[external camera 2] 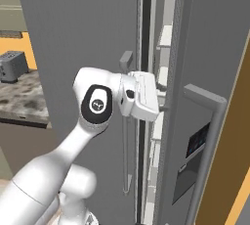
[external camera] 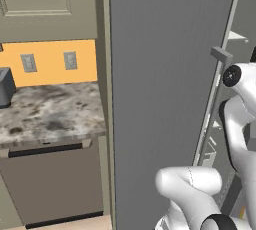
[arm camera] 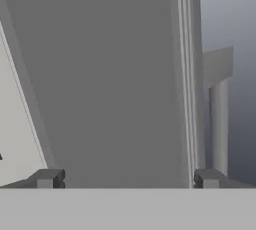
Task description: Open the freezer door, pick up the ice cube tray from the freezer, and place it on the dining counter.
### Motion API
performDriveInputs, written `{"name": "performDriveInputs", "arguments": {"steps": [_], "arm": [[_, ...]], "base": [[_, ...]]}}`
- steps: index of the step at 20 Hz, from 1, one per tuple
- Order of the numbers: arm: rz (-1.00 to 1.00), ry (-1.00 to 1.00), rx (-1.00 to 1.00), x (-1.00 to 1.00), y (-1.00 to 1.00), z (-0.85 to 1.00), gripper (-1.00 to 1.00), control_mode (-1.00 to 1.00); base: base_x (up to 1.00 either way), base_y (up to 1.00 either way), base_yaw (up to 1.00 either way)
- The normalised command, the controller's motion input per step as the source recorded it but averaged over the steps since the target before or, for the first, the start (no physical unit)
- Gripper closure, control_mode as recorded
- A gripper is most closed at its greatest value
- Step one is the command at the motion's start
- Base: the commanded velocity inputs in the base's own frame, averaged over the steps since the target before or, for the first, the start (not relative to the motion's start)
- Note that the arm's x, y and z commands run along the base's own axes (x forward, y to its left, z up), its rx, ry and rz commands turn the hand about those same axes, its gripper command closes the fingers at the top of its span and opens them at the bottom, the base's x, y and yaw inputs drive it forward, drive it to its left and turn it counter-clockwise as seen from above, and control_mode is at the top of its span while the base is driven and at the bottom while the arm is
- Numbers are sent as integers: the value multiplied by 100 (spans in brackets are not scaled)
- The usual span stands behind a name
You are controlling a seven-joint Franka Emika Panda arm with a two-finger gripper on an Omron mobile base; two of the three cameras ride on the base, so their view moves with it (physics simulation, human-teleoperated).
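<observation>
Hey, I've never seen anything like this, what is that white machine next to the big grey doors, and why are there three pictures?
The white machine is a robot arm in a computer-drawn kitchen. Two pictures come from cameras on its base, one behind it on each side; the third comes from a camera on its hand. The grey panels belong to a tall metal freezer. Its right-hand freezer door stands a little ajar, and white shelves show through the gap. The hand reaches in at that gap near the left-hand door's thin bar handle. In the hand picture, the two dark fingers stand wide apart, holding nothing. To the left is a marble counter with a small grey appliance on it.
</observation>
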Motion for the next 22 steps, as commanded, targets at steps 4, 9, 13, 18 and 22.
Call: {"name": "performDriveInputs", "arguments": {"steps": [4, 9, 13, 18, 22], "arm": [[0, 0, 0, 0, -44, 0, -100, -100], [-1, 0, 0, 0, -35, -3, -100, -100], [-2, 0, 0, 0, -37, -4, -100, -100], [0, 0, 0, 0, -29, -3, -100, -100], [0, 0, 0, 2, -35, 0, -100, -100]], "base": [[0, 0, 0], [0, 0, 0], [0, 0, 0], [0, 0, 0], [0, 0, 0]]}}
